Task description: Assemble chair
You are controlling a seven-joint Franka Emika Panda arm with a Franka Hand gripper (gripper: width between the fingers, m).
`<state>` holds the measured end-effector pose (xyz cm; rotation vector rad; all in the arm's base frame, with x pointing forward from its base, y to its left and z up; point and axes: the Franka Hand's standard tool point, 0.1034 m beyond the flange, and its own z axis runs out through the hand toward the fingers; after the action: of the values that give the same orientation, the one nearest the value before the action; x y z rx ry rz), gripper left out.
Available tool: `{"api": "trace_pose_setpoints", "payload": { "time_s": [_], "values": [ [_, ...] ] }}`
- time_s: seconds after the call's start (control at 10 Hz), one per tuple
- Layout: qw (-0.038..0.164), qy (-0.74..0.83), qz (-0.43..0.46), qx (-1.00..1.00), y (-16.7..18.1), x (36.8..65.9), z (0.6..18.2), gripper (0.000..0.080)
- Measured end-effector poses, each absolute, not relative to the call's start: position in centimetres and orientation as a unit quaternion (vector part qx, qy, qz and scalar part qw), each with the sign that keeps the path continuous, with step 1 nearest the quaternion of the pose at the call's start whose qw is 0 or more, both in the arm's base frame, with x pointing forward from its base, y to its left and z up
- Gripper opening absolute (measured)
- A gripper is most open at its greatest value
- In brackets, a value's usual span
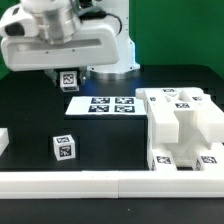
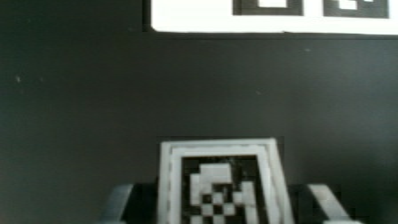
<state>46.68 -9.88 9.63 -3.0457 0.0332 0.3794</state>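
This is a robotics lab bench: a glossy white robot arm (image 1: 60, 40) stands over a matte black table (image 1: 30, 115) edged by a plain white border rail (image 1: 100, 183), with a green backdrop (image 1: 175, 40) behind. Square black-and-white tags cover the marker board (image 1: 100, 104) and dot the white chair pieces (image 1: 185, 125) (the same kind of tag shows close up in the wrist view).

Wrist cam is mostly dark tabletop (image 2: 107, 110). Up close there's a white chair block (image 2: 217, 147) with a black-and-white tag (image 2: 217, 195) on the face toward the camera. The two fingers (image 2: 134, 203) hug it, one on each side. Farther off, well apart from the block, lies the marker board (image 2: 196, 20), only partly in frame.
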Motion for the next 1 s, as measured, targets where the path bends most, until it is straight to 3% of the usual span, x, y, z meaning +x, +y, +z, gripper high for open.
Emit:
{"api": "trace_pose_setpoints", "payload": {
  "time_s": [0.1,0.2,0.4,0.5,0.9,1.0],
  "values": [
    [0.029,0.020,0.097,-0.995,-9.8,47.0,9.7,0.0279],
    [0.021,0.020,0.051,-0.998,-7.6,48.4,11.0,0.0279],
    [0.028,0.004,-0.054,-0.998,-3.9,53.0,15.4,0.0279],
    [0.019,-0.004,-0.096,-0.995,-3.7,53.6,16.5,0.0279],
    [-0.024,-0.007,-0.217,-0.976,-5.6,52.8,16.1,0.0279],
    [-0.012,0.005,-0.205,-0.979,-4.5,52.8,15.9,0.0279]
  ]
}}
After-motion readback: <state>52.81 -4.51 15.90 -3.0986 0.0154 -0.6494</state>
